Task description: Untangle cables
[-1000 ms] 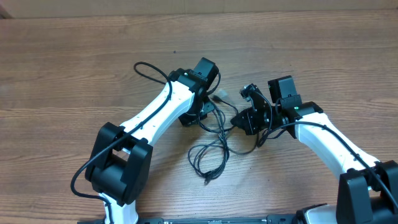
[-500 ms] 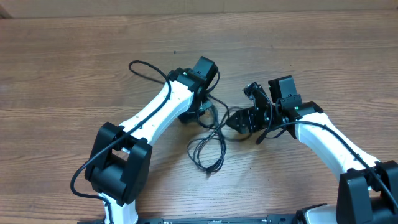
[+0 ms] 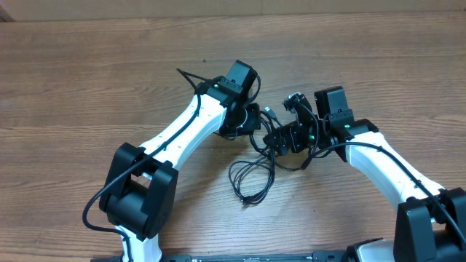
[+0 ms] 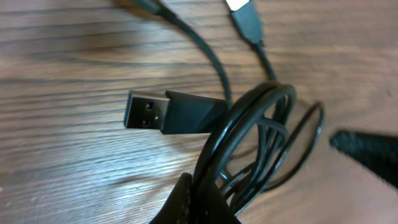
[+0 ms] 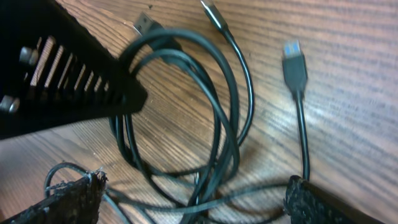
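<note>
Robotics lab bench: two white arms [image 3: 182, 131] over a wood-grain table [image 3: 87, 73].

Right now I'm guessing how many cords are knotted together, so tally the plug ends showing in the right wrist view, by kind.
Wide rectangular plugs: 2 (top left, right side)
Slim silver-tipped plug: 1
Total: 3

White links [image 3: 182, 131], black joints [image 3: 138, 193], black wires [image 3: 89, 205]; right hand [image 5: 193, 186] textured black.
</note>
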